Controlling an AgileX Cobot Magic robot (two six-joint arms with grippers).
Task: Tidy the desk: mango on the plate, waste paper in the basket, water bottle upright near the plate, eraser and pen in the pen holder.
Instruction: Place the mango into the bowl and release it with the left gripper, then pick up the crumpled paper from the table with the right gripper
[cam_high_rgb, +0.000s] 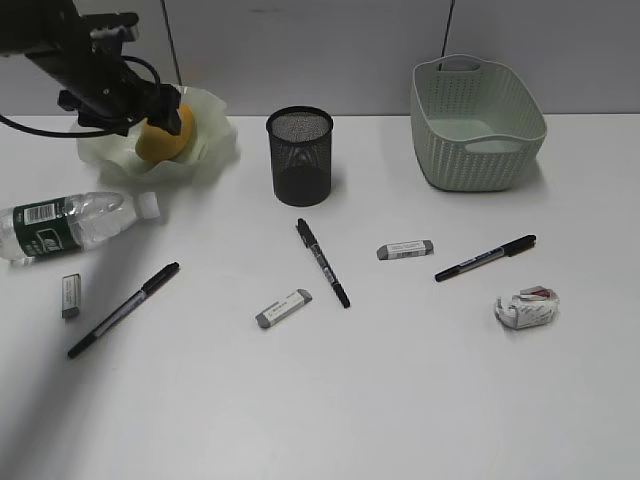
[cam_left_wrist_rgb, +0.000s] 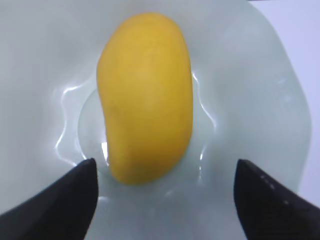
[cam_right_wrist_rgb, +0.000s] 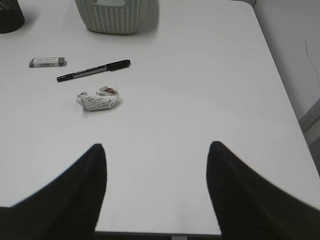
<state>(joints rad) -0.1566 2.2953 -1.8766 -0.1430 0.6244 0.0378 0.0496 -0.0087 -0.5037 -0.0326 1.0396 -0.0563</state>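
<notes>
Mango (cam_left_wrist_rgb: 145, 97) lies in the plate (cam_left_wrist_rgb: 260, 75), left gripper (cam_left_wrist_rgb: 165, 200) spread wide and empty above it; lifting straight up should avoid nudging it.

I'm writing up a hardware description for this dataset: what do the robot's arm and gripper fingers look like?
The left arm is matte black and boxy, with a thin black cable looping beside it. The left gripper and right gripper both have black, broad, tapering fingers with rounded tips. No markings or logos can be made out.
</notes>
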